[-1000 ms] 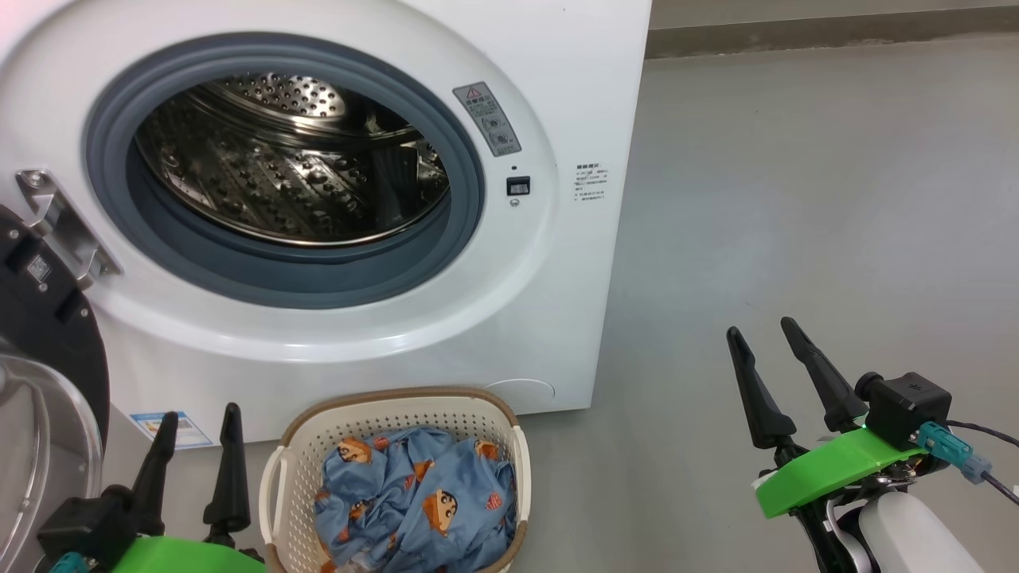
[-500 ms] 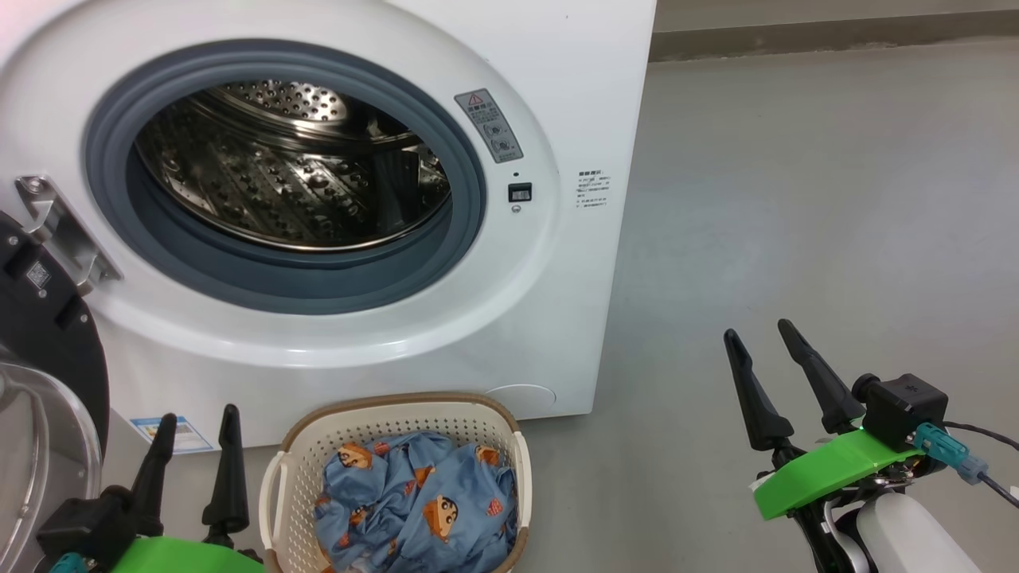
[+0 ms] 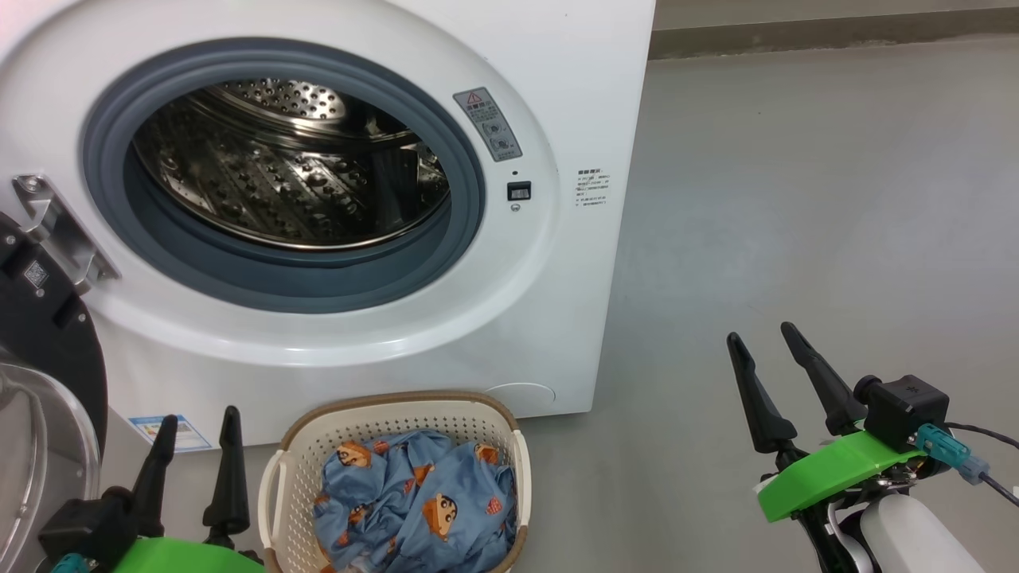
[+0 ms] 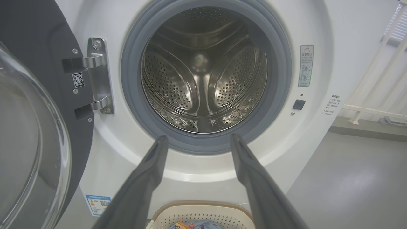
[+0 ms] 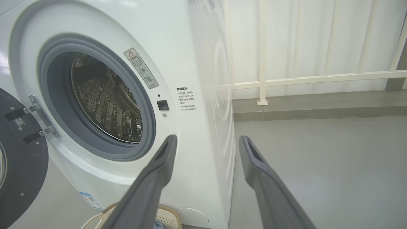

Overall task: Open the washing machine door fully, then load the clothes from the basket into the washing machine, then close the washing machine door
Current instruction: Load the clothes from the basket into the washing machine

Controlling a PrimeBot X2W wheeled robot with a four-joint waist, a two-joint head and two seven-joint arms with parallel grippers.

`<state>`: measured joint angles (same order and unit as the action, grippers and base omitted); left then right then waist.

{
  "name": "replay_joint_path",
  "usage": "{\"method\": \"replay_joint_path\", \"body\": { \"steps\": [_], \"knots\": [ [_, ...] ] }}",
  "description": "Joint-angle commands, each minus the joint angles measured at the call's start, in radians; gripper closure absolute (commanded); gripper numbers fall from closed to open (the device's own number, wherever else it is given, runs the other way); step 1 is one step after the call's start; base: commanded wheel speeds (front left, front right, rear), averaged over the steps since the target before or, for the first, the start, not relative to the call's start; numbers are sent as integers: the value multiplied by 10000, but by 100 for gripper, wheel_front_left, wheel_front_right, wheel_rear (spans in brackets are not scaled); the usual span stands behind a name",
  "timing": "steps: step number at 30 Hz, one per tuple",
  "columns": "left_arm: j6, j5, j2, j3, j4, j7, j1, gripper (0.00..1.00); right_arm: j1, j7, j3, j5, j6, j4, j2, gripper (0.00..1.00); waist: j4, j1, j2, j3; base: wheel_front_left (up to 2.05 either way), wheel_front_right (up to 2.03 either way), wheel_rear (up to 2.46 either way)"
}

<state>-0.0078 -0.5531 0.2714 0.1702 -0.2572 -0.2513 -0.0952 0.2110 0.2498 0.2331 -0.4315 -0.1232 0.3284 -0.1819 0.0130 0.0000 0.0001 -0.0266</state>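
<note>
The washing machine (image 3: 573, 318) is facing the robot, its round mouth open on the steel drum (image 3: 279, 167). The door (image 3: 48, 342) is standing swung out on its left hinge, glass bowl bulging toward the robot. The basket (image 3: 398, 399) is sitting on the floor (image 3: 796, 199) just before the machine, the clothes (image 3: 414, 509) lying crumpled inside. The left gripper (image 3: 201, 414) is hovering beside the basket, fingers spread, pointing at the machine. The right gripper (image 3: 759, 333) is hovering well to the right, fingers spread too, both gripping nothing.
</note>
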Motion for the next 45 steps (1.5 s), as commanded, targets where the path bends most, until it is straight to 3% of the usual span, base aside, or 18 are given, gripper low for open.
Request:
{"method": "replay_joint_path", "body": {
  "steps": [1,28,45],
  "knots": [
    [25,70,234,-348,155,-105,-231,0,124,120,237,-38,-75,-201,-80,0,2,0,-1,1,0,0,0],
    [-171,-17,266,-177,-316,-57,-591,0,327,120,246,43,-75,-150,-5,0,241,0,-1,-610,0,0,0],
    [-896,-454,90,409,-2407,237,-1628,0,662,120,12,366,-75,-321,309,0,805,0,-1,-2152,0,0,0]
  ]
}}
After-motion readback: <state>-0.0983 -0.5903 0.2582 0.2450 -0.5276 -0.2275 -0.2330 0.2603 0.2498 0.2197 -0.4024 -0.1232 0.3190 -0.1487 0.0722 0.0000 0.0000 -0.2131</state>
